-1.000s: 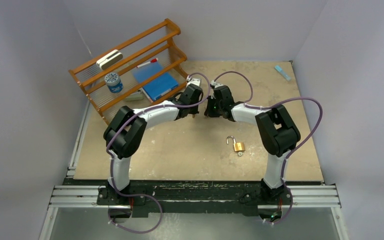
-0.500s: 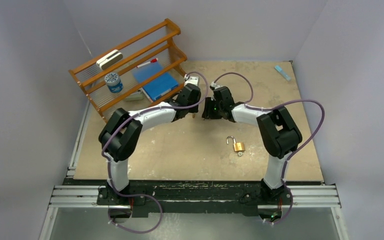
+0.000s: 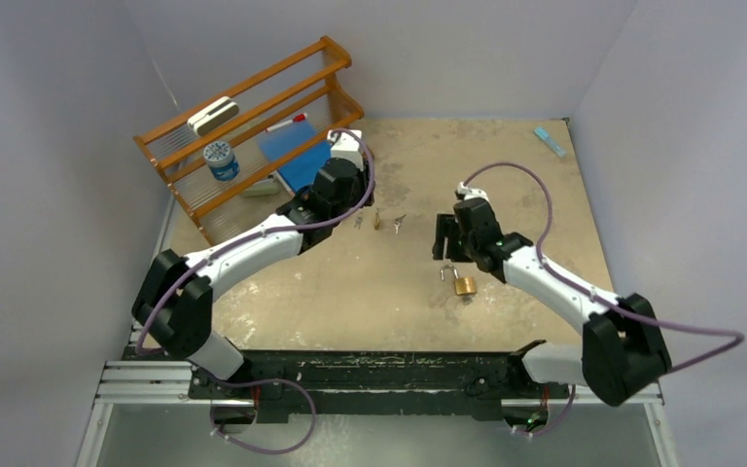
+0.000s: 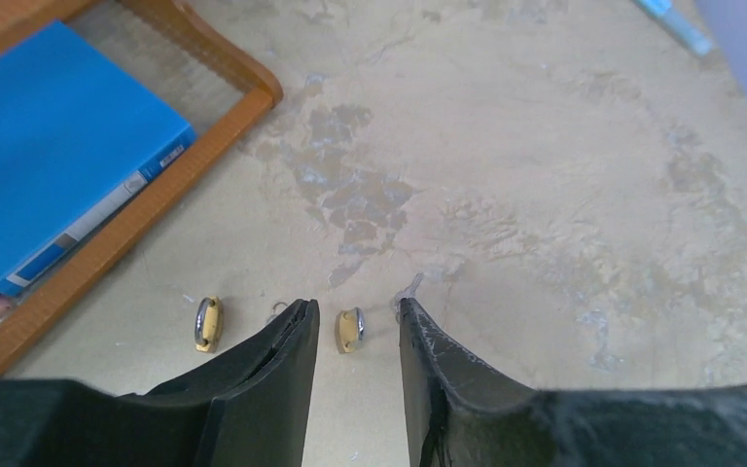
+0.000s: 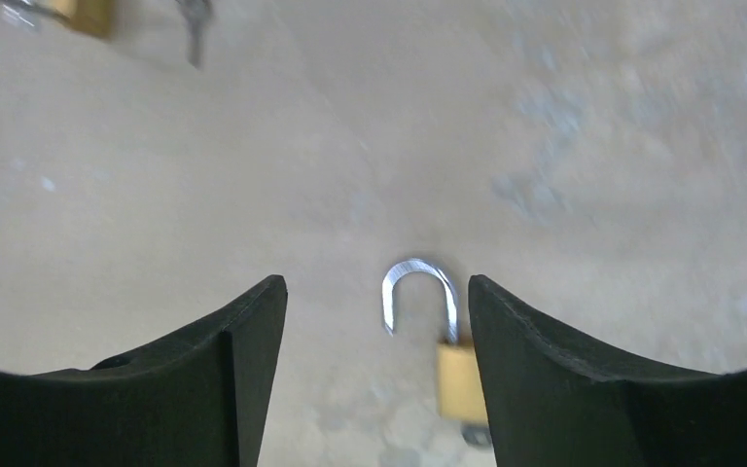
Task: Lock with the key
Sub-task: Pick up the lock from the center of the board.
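Plainly, little is done yet: nearest, the brass padlock (image 3: 464,285) lies on the table (image 3: 525,185) with its shackle sprung open, and the right gripper (image 5: 374,292) hovers over it, jaws wide and empty. Farther back, the left gripper (image 4: 352,306) stands narrowly parted high above a small brass padlock (image 4: 349,330), not gripping it. Picking up, inserting, closing and turning all remain.

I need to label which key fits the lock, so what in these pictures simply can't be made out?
- Top view: the keys are too small to tell apart or count surely.
- Left wrist view: a silvery piece is half hidden behind a black finger.
- Right wrist view: a finger partly hides the padlock, so its keyhole is unreadable; a key is cut off by the top edge.
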{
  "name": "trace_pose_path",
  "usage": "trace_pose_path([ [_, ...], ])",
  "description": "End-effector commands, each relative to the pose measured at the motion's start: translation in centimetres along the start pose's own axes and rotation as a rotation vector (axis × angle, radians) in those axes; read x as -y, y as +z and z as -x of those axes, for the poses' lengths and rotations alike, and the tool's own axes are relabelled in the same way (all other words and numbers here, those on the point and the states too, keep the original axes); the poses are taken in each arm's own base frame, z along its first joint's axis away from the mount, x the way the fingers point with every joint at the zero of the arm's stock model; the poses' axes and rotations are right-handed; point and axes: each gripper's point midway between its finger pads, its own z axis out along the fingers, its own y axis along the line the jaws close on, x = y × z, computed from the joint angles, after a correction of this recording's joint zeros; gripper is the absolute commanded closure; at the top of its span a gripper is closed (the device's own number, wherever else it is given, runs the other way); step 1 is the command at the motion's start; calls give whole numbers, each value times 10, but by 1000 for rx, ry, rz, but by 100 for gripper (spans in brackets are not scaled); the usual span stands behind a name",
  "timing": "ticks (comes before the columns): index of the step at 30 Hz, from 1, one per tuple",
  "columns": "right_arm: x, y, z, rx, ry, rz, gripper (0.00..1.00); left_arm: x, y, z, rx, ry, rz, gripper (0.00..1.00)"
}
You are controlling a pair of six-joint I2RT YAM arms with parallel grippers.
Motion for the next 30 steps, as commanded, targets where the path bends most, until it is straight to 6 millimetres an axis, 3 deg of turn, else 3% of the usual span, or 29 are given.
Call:
trace_pose_path([
  [1, 42, -34, -46, -106, 50, -156, 29, 8, -24, 29, 97, -2, -63, 64],
  [4, 51, -45, -61, -136, 81, -187, 28, 10, -33, 35, 113, -3, -87, 63],
  [9, 56, -51, -67, -161, 118, -224, 27, 8, -43, 37, 122, 2, -98, 62],
  [20, 60, -29, -99, -247, 224, -286, 27, 3, -57, 41, 137, 18, -97, 61],
  [30, 70, -15, -104, -237, 201, -326, 31, 3, -56, 40, 136, 25, -96, 61],
])
